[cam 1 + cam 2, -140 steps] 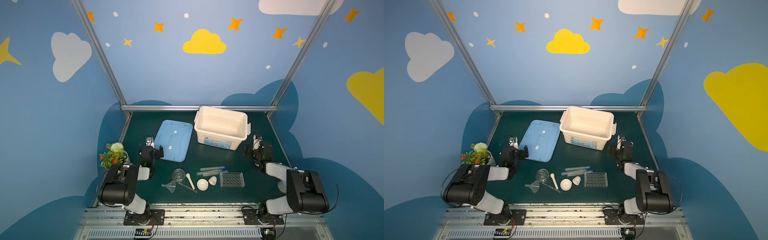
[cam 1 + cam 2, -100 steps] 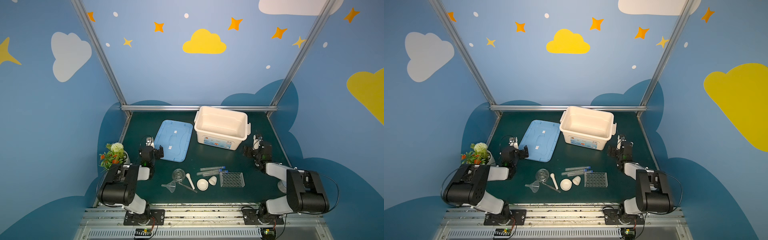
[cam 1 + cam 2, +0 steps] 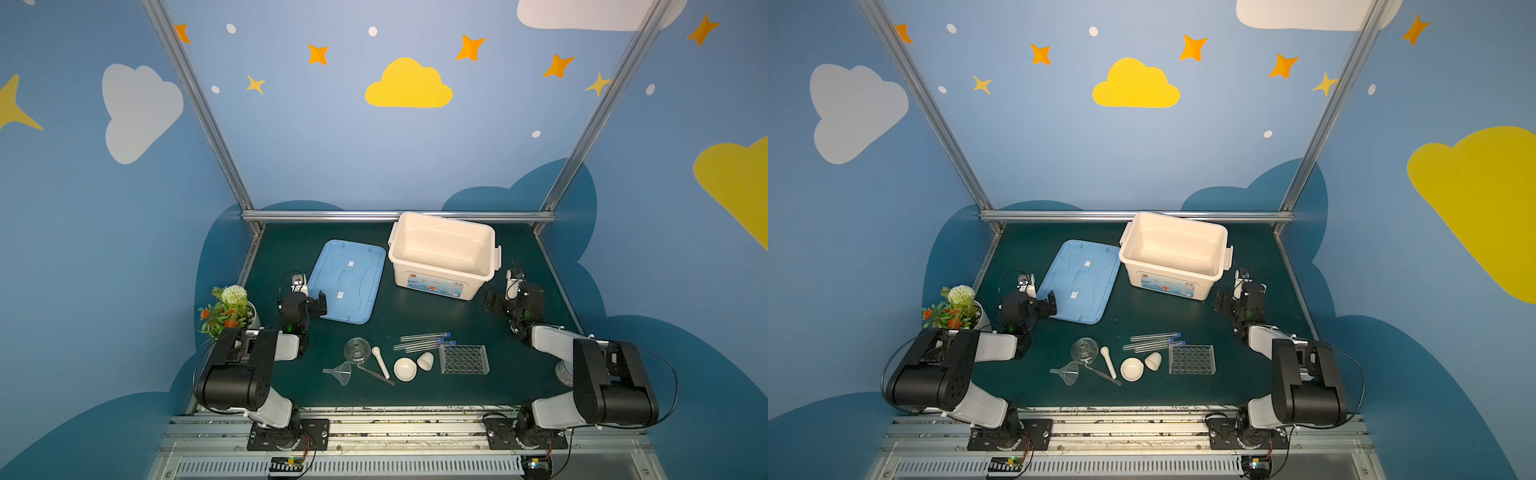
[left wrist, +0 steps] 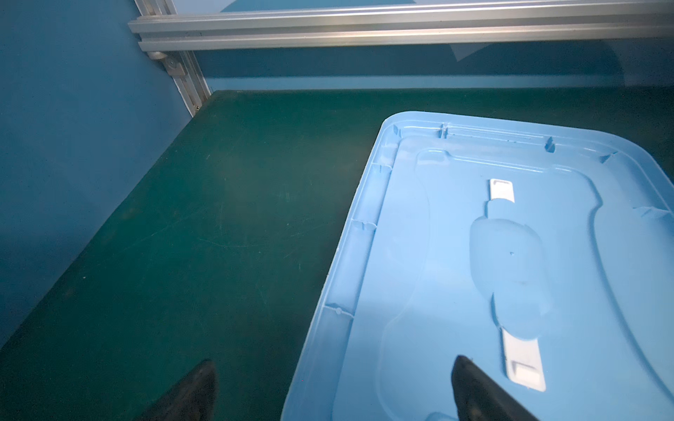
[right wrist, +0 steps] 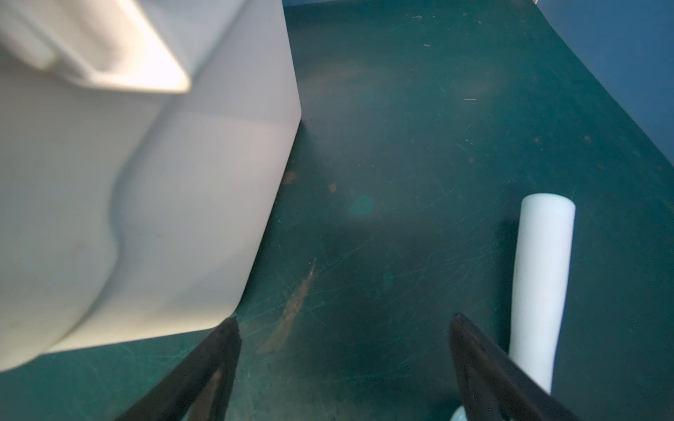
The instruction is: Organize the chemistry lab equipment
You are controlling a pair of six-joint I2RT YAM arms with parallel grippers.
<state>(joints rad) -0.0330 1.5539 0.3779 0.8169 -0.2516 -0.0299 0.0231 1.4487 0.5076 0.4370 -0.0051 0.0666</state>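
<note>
Both arms sit low at the sides of the green worktop (image 3: 436, 316), and neither is carrying anything. The left end effector (image 4: 332, 379) has its jaws spread wide. One finger hangs over the near left corner of the blue lid (image 3: 347, 280) and the other over bare worktop. The right end effector (image 5: 344, 335) is just as wide open, with nothing between its fingers, close beside the near right corner of the white bin (image 3: 432, 284).

The bin stands uncovered at the far middle, with the lid lying flat just to its left.

Most of the lab equipment lies in a loose row at the near middle, well apart from both end effectors:
- Funnel (image 3: 343, 372), furthest left
- Glass flask (image 3: 357, 350), just behind the funnel
- Thin tweezers (image 3: 376, 374)
- White pestle (image 3: 381, 361), lying across or right against the tweezers
- Bowl (image 3: 405, 369)
- Cup (image 3: 426, 360), apparently tipped on its side and touching the bowl
- Clear holed rack (image 3: 463, 359), at the right end

The three test tubes (image 3: 424, 336) lie flat just beyond the bowl and cup, their blue caps pointing right towards the rack's far corner.

A potted plant (image 3: 226, 311) stands at the left edge, beside the left arm.
</note>
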